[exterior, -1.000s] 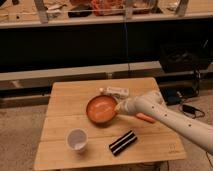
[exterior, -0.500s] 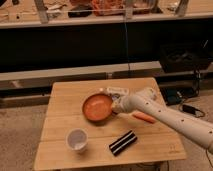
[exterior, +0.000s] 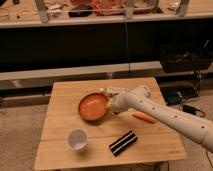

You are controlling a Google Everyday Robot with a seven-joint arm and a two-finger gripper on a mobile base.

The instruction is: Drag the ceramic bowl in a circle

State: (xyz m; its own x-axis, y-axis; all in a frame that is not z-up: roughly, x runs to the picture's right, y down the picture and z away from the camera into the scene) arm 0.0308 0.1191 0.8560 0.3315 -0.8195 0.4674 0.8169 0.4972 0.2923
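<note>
The ceramic bowl (exterior: 93, 106) is a wide, shallow orange-red dish with a darker rim, lying left of centre on the wooden table (exterior: 65, 92). My white arm reaches in from the lower right, and the gripper (exterior: 112, 105) sits at the bowl's right rim, touching it. The gripper's tip is hidden behind the wrist and the rim.
A small white cup (exterior: 77, 139) stands near the front left. A black and white striped packet (exterior: 123, 142) lies at the front centre, and an orange carrot-like item (exterior: 144, 118) lies just in front of the arm. A white object (exterior: 113, 90) lies behind the bowl. Shelving stands behind the table.
The bowl has slid left and slightly toward the back of the table, with the gripper following at its right rim.
</note>
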